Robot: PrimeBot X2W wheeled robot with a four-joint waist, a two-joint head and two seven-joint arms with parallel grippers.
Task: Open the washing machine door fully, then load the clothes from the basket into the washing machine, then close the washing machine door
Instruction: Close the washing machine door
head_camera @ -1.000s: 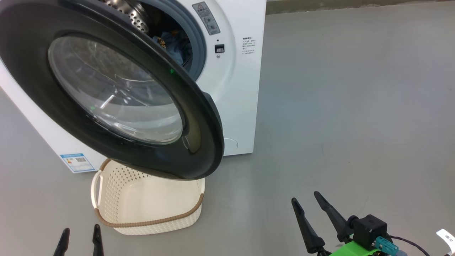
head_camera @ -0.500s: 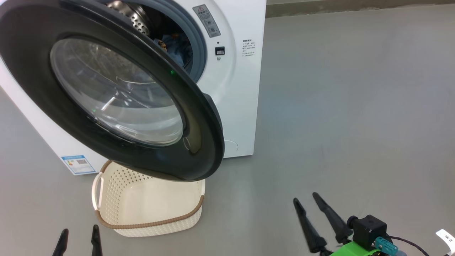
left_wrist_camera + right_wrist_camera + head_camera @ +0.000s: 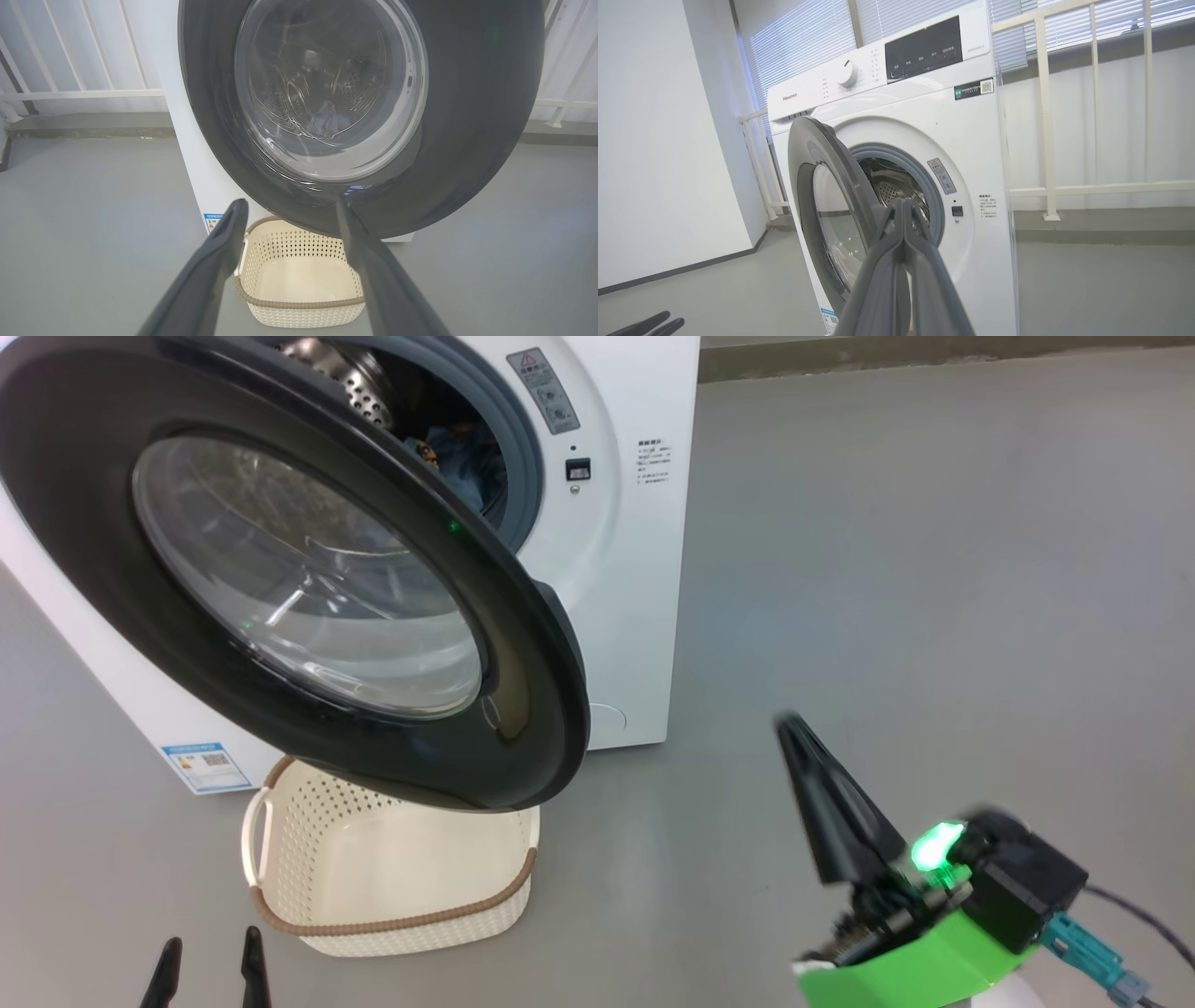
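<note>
Washing machine door (image 3: pixel 308 579) stands left of right gripper (image 3: pixel 793 724).

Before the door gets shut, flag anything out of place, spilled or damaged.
Nothing stands out. The basket sits upright and looks empty below the open washing machine door; the blue clothes lie inside the washing machine. No damage shows.

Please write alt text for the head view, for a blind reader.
A white washing machine stands with its round, black-rimmed door open toward the camera and blue clothes inside. A cream basket, seemingly empty, sits on the floor under the door. The right tool, shut, points up at lower right; the open left tool shows at lower left.
</note>
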